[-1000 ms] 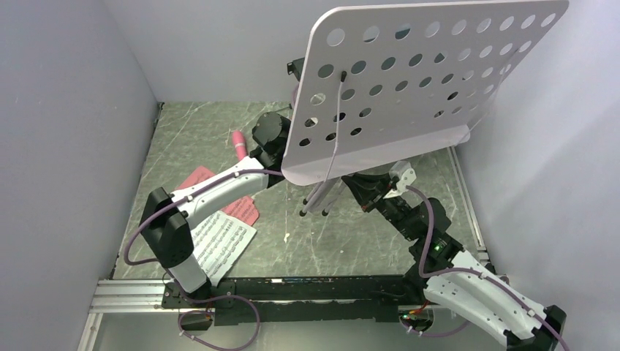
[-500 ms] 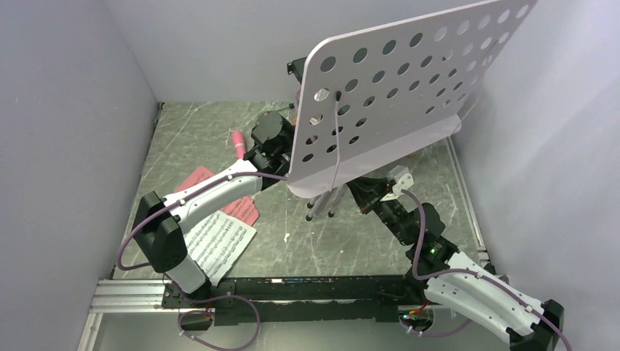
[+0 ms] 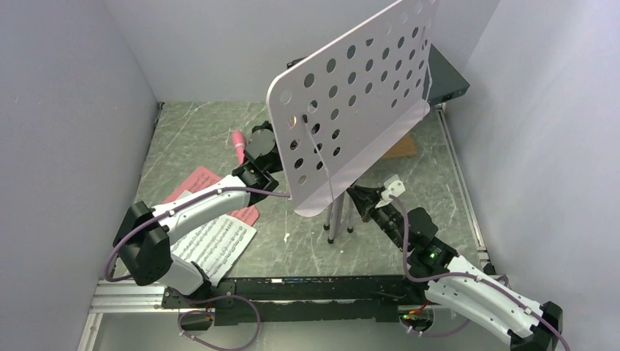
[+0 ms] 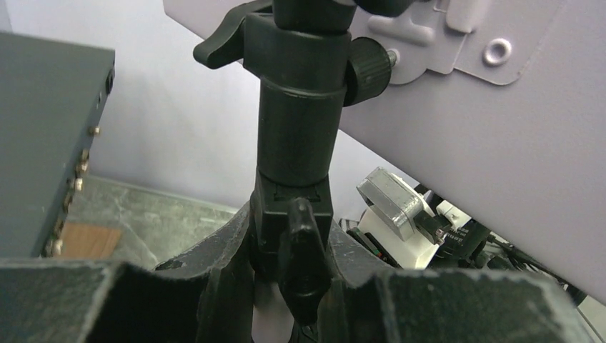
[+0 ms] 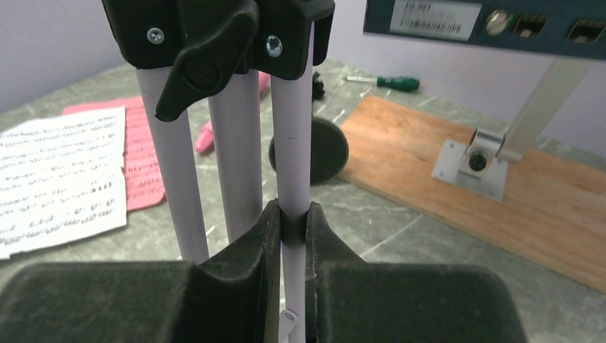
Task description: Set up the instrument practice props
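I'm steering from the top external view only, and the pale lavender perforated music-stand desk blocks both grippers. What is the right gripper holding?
Observer: In its wrist view, the right gripper is clamped on one tube leg of the silver folding tripod.
Operator: And the left one?
Observer: The left gripper is closed around the black clamp collar just under the desk.
Operator: Anything hidden behind the desk?
Observer: A green-handled screwdriver lies on the table beyond the legs.
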### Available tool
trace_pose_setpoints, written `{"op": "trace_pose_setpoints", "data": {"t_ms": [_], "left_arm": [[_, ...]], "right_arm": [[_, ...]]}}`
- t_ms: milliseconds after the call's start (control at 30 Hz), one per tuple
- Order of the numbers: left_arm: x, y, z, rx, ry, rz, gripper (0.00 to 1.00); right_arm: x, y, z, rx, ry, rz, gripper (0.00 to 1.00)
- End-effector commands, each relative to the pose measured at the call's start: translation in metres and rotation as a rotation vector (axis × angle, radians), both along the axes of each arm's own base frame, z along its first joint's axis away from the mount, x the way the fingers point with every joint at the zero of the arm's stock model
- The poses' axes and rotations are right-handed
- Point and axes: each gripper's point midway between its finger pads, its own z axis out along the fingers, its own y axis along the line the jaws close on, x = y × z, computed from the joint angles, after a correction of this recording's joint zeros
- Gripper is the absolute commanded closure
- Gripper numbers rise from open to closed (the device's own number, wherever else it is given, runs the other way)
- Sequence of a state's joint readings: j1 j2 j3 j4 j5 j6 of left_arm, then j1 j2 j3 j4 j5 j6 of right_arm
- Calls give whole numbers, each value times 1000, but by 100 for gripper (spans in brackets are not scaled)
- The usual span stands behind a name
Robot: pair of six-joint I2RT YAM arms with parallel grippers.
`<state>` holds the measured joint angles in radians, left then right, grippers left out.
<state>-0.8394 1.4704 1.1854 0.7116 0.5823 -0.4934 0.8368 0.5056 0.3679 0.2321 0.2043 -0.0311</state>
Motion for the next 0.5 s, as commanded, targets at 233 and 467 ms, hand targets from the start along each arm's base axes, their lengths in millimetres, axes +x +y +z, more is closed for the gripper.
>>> {"op": "trace_pose_setpoints", "data": {"t_ms": [233,467], "left_arm": [[-68,57,99,-301,-250,-86,100],[-69,57,95,-260,-265,-71,100]], "right_arm": [[17,-22,-77,-174,148,-144,100],[5,-17,-46,-86,191,-95,55]]}}
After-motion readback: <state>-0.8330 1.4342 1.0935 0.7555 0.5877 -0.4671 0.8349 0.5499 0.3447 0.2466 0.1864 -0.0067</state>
